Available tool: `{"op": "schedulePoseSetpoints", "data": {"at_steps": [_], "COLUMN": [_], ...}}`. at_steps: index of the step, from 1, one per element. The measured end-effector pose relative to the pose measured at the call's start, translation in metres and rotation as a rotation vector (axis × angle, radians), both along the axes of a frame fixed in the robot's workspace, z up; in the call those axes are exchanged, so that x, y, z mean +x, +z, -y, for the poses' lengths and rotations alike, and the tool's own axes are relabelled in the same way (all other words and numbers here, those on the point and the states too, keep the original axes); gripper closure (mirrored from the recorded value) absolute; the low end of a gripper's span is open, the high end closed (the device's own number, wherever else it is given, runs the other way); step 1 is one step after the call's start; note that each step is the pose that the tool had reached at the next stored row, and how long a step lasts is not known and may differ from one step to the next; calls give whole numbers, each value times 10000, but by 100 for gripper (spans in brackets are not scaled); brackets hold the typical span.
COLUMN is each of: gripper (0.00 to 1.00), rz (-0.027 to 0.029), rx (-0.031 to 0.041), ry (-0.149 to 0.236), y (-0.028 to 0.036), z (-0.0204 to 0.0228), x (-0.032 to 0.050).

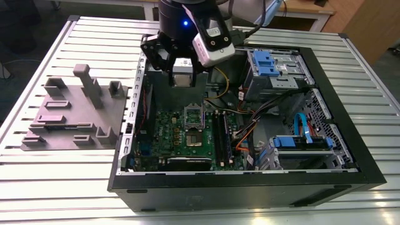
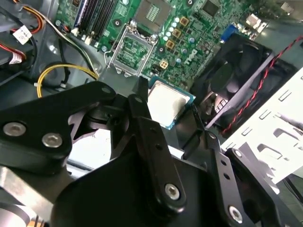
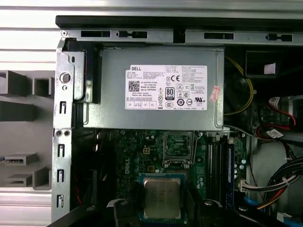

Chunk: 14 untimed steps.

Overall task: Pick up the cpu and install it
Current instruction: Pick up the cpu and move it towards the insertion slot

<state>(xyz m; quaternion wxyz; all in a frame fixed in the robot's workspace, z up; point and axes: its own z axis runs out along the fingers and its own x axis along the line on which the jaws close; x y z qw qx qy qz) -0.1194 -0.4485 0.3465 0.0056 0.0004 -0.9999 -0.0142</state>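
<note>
Silver-grey lid up, holds the cpu [image 3: 162,196] by opposite edges in the end effector [image 3: 162,209], closed to chip width, over the motherboard [image 3: 137,156] near the socket [image 3: 178,146]. Likely light, stiff, fragile underneath; rim grip only.

White label [image 3: 166,88], fine print, on grey box [image 3: 113,106].

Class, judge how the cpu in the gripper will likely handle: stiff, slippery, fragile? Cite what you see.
Probably stiff: the cpu is a flat plate with a metal top. Possibly slippery: that top looks smooth, and the gripper clamps only its edges.
</note>
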Motion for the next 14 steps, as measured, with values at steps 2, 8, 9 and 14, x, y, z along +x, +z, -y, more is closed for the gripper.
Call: {"op": "schedulePoseSetpoints", "data": {"at_steps": [2,8,9,14], "gripper": [53,53,53,53], "rz": [0,-1,1,1], "rx": [0,-2,1,1], "ry": [-5,-45,-56,-109], "y": [-13,-66,-78,-125], "z": [48,96,97,104], "x": [0,66,81,158]}}
